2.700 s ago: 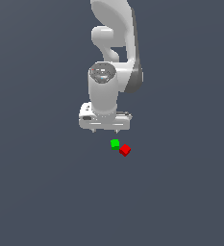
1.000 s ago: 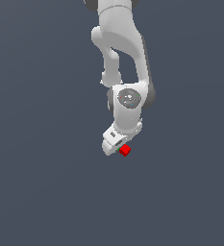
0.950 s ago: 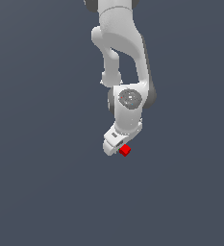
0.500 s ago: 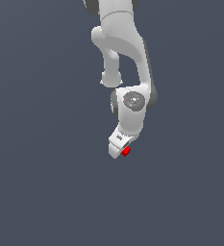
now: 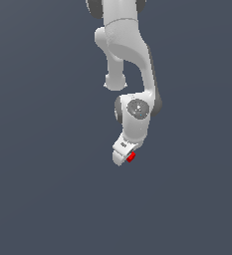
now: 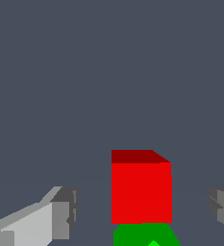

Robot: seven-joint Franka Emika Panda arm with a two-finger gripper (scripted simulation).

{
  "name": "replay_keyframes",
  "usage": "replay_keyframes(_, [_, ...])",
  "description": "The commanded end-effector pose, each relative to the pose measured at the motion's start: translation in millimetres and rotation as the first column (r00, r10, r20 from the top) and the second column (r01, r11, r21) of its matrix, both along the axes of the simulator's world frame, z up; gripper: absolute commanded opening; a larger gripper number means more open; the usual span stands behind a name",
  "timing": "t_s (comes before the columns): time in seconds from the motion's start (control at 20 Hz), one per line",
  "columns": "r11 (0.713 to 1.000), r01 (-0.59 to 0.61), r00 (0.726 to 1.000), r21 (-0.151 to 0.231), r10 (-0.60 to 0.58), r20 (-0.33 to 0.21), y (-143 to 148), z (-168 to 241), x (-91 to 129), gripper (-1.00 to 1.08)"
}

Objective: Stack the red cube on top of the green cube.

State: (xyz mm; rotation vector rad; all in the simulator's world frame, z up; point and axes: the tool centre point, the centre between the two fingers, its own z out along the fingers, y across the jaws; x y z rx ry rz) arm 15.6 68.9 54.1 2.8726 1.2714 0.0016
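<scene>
In the wrist view the red cube stands between my two fingers, with a gap on each side of it. One grey fingertip shows on one side and the other on the opposite side. My gripper is open just above the cube and does not touch it. The green cube shows partly at the picture's edge, right against the red cube. In the exterior view my gripper is still above the cubes, and only a bit of the red cube peeks out beside it. The green cube is hidden there.
The surface is a plain dark grey floor. The white arm reaches down from the exterior view's top. No other objects show.
The hand has turned and come down over the cubes. The green cube, visible earlier, is now hidden behind the hand in the exterior view. The red cube has not moved.
</scene>
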Motion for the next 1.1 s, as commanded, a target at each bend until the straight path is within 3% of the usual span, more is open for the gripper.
replay_keyframes(0.0, [1.0, -0.002, 1.0, 0.0, 0.002, -0.001, 0, -14, -1, 1.0])
replay_keyframes(0.4, [1.0, -0.004, 1.0, 0.0, 0.004, -0.001, 0, -34, 0, 1.0])
replay_keyframes(0.45, [1.0, -0.004, 1.0, 0.0, 0.004, -0.001, 0, -34, 0, -1.0])
replay_keyframes(1.05, [1.0, -0.004, 1.0, 0.0, 0.004, -0.001, 0, -33, 0, -1.0])
